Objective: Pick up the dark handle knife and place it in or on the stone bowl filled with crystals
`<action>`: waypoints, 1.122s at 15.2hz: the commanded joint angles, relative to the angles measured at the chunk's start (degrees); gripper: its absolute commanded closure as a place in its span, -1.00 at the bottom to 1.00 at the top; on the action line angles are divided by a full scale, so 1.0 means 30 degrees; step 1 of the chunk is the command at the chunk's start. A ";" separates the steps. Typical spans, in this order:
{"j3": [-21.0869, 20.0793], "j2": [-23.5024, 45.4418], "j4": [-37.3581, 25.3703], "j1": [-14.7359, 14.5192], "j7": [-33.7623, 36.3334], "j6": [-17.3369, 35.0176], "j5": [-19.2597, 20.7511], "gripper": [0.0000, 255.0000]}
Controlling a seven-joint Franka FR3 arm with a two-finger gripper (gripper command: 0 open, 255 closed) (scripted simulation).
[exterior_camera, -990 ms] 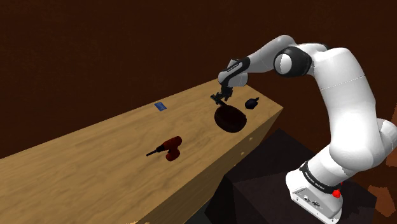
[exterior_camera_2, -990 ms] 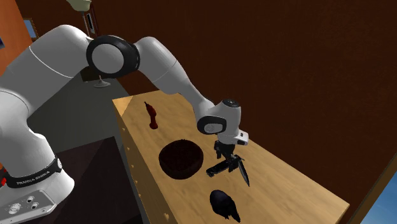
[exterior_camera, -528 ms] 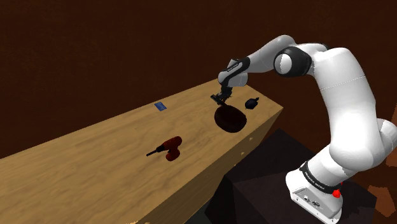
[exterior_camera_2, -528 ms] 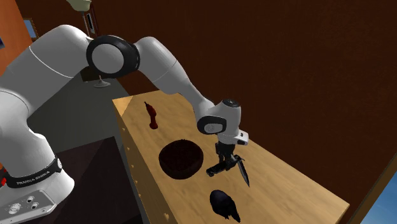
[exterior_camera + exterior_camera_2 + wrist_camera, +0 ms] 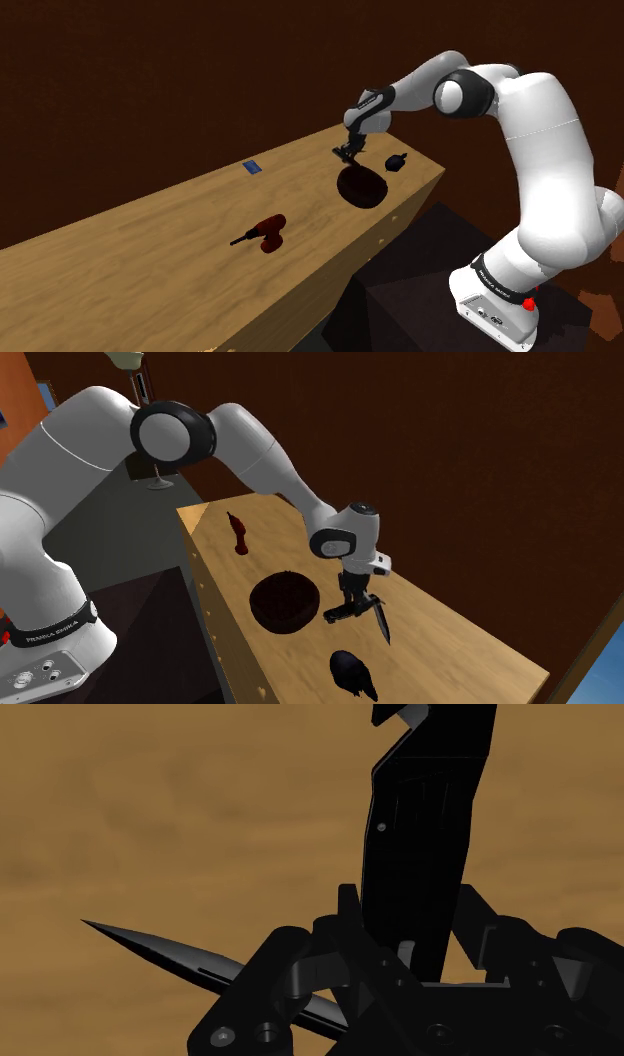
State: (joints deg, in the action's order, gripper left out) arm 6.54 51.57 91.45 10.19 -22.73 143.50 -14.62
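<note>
The knife has a black handle [image 5: 338,617] and a grey pointed blade [image 5: 384,624] set at an angle to it. My gripper [image 5: 354,602] is shut on it just above the wooden tabletop [image 5: 450,642]. In the wrist view the fingers [image 5: 300,974] clasp the handle [image 5: 425,834], and the blade [image 5: 165,954] sticks out sideways. The dark round bowl [image 5: 284,602] sits right beside the knife, toward the table's near edge. In the shoulder view the gripper [image 5: 347,153] hangs just behind the bowl [image 5: 361,186].
A small black object [image 5: 352,672] lies near the table end past the bowl. A red drill [image 5: 268,233] and a blue card [image 5: 253,167] lie farther along the table. The table edge [image 5: 400,215] runs close to the bowl.
The fingers have closed from open onto the knife handle. The arm's elbow has risen slightly; knife and gripper have barely shifted.
</note>
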 commanded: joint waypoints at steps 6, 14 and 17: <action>0.0240 -0.1522 0.0628 -0.0168 0.0169 -0.0900 0.0192 1.00; 0.0503 -0.3101 0.1080 -0.0350 0.0388 -0.2027 0.0449 1.00; 0.0599 -0.3655 0.1175 -0.0413 0.0477 -0.2485 0.0556 1.00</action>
State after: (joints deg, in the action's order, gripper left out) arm 8.24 41.10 94.96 8.89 -21.25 136.54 -13.04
